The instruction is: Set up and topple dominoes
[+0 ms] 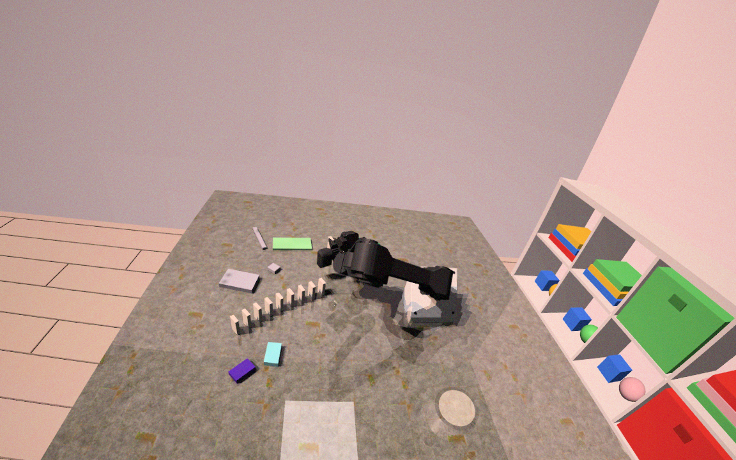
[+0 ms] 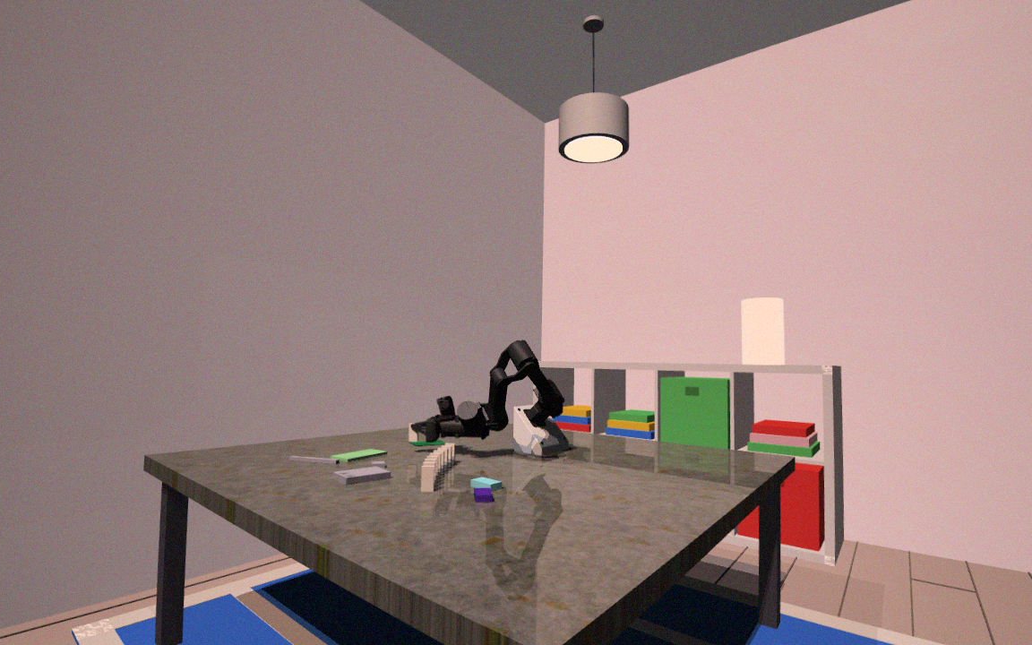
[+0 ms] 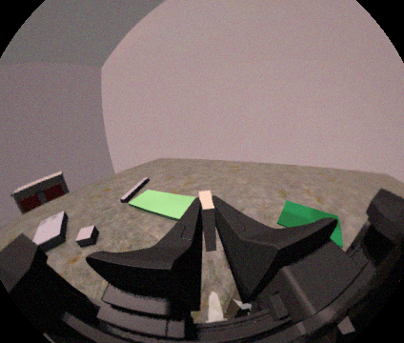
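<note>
Domino row (image 1: 276, 301): cream tiles, standing upright, running diagonally on the worktop. Spare domino (image 3: 206, 201): cream, sitting pinched in the end effector (image 3: 208, 223).

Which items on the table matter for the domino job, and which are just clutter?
Job:
- standing domino row
- cream domino clamped in the gripper

Lying about:
- light green slab
- dark green slab
- grey slab
- small grey block
- thin grey bar
- cyan block
- purple block
</note>
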Robot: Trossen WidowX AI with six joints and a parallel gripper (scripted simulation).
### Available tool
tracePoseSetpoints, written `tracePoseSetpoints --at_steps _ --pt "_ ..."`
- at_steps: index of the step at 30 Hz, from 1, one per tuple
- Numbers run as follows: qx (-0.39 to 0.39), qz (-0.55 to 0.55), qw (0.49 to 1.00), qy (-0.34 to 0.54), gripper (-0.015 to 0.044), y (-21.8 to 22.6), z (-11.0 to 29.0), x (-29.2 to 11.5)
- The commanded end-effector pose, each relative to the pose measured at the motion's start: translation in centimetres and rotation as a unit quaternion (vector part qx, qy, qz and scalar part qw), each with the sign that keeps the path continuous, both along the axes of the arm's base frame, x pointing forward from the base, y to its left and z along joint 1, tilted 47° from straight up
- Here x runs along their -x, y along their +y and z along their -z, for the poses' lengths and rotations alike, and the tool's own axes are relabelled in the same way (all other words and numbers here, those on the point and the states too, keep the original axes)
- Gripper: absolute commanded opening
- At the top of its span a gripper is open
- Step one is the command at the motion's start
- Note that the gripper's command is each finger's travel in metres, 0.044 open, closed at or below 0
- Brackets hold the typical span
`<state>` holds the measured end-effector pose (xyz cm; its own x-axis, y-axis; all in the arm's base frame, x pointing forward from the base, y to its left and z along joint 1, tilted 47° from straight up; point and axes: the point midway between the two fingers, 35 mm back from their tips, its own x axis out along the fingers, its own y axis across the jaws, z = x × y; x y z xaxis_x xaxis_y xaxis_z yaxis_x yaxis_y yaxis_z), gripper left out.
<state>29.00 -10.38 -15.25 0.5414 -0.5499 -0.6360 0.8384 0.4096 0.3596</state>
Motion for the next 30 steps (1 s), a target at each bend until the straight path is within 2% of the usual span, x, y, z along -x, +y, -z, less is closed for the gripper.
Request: tracePoseSetpoints --at_steps 1,17,30 --pt "0.001 0.003 1.0 -0.003 0.0029 0.9 1.1 0.3" --pt "0.003 0.004 1.0 -0.006 0.0029 2.0 2.2 0.6" --pt "0.003 0.004 1.0 -0.006 0.037 2.0 2.2 0.6"
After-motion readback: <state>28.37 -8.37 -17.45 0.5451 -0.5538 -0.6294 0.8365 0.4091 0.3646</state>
